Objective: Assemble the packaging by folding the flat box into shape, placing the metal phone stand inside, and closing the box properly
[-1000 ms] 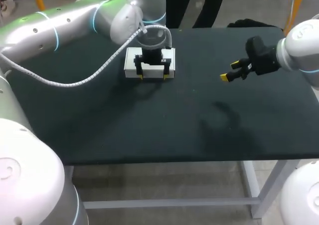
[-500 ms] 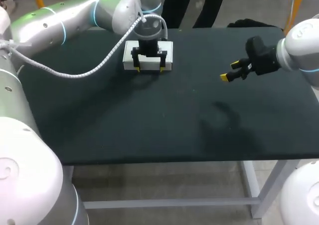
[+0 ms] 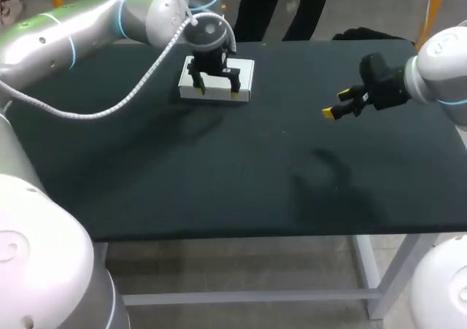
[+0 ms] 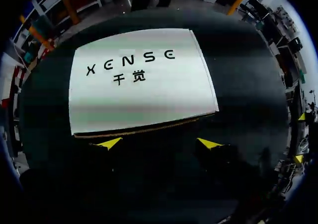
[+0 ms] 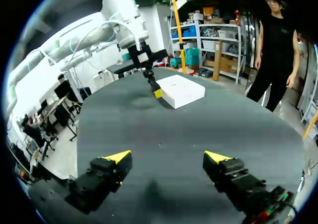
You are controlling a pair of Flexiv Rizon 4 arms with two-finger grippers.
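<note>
White cardboard is all there is to look at: the box (image 3: 244, 77) lies toward the far side of the table (image 3: 219, 190), left of middle. From overhead, the left gripper (image 3: 217, 93) hangs right over it with its fingers spread and gripping nothing. The right gripper (image 3: 336, 103) hovers well apart at the right, equally spread and empty.

Along the left wrist, the box (image 4: 139, 85) shows its top face lying flat, with a brown edge on the near side. The left gripper (image 4: 159, 143) has both tips just short of that edge, touching neither side.

From the right wrist, past the parted right gripper (image 5: 168, 157), the box (image 5: 181, 91) looks low and closed, with the left gripper (image 5: 155, 89) at its corner.

No view shows inside the box or shows the stand anywhere, so I cannot tell whether it is packed. The risk I see is that a downward push at that near edge could skid the light box toward the far rim, or spring a flap that is not tucked in.
</note>
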